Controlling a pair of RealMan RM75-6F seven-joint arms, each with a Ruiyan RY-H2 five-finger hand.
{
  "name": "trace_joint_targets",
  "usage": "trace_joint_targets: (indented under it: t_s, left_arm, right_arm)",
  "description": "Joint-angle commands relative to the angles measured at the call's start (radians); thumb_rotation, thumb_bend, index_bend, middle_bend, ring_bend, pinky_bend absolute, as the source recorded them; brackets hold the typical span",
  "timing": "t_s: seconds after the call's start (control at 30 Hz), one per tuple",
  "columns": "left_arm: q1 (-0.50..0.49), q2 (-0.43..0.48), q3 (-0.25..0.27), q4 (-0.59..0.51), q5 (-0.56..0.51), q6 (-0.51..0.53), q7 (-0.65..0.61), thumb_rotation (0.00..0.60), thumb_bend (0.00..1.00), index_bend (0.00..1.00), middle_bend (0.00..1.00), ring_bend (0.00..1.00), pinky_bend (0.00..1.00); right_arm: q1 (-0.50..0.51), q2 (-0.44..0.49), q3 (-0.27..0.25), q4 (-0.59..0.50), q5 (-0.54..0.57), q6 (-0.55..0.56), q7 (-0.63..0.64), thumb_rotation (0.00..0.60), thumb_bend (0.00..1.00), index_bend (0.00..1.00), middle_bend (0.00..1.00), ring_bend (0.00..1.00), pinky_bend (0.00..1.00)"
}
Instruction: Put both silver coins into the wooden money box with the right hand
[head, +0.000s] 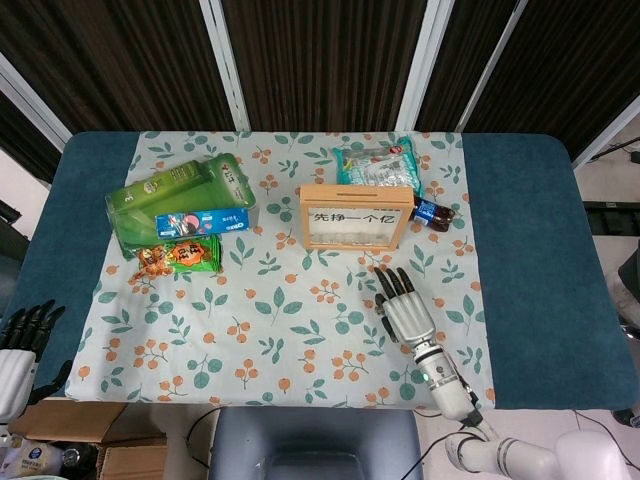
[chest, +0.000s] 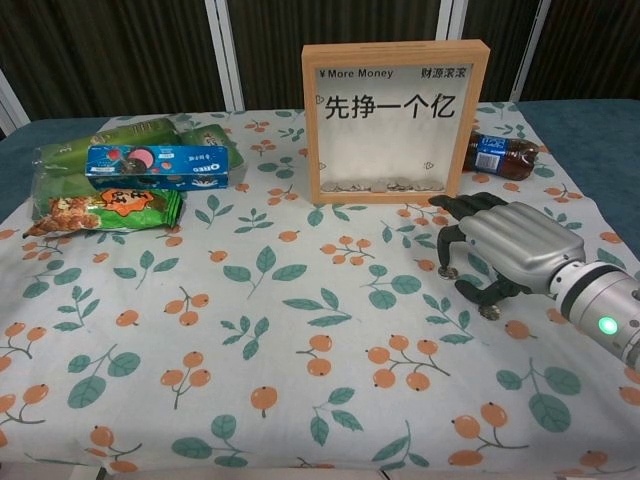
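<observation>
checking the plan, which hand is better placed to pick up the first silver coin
Right. The right hand hovers low over the cloth with both silver coins at its fingertips, just in front of the wooden money box. The left hand sits off the table's near left corner.

You are looking at two silver coins (chest: 447, 271) (chest: 490, 312), one wooden money box (chest: 396, 120), one bottle (chest: 500, 156), four snack packs (head: 180, 200).

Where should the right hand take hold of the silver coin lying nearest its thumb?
Probably by its rim, pinched from above. The silver coin lies flat on the tablecloth, so no face is open to grip, only the thin edge. The right hand is right over it, thumb beside the coin, so closing a fingertip towards the thumb looks the shortest way. A second coin lies under the fingertips.
</observation>
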Motion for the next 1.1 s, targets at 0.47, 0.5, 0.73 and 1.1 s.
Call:
trace_joint_targets:
  t_s: [0.47,0.5,0.73,1.1]
  left_arm:
    - [-0.003,0.004,-0.001,-0.006,-0.001,-0.006,0.007,0.600,0.37,0.00,0.00,0.00,0.03]
    - [-0.003,0.004,-0.001,-0.006,-0.002,-0.007,0.007,0.600,0.37,0.00,0.00,0.00,0.03]
    - [-0.005,0.002,0.000,-0.005,-0.002,-0.011,0.003,0.600,0.37,0.00,0.00,0.00,0.03]
    - [-0.005,-0.006,0.001,0.010,0.010,0.001,-0.021,0.600,0.37,0.00,0.00,0.00,0.03]
  right_arm:
    - [0.008,-0.005,-0.001,0.002,0.010,-0.012,-0.003,0.600,0.39,0.58,0.00,0.00,0.00]
    - [0.009,-0.006,-0.001,0.004,0.009,-0.010,-0.001,0.600,0.39,0.58,0.00,0.00,0.00]
    - [0.007,-0.014,-0.007,0.022,-0.002,0.005,0.007,0.600,0.40,0.62,0.01,0.00,0.00]
    - [-0.001,-0.023,-0.019,0.054,-0.039,0.054,0.034,0.600,0.40,0.65,0.05,0.00,0.00]
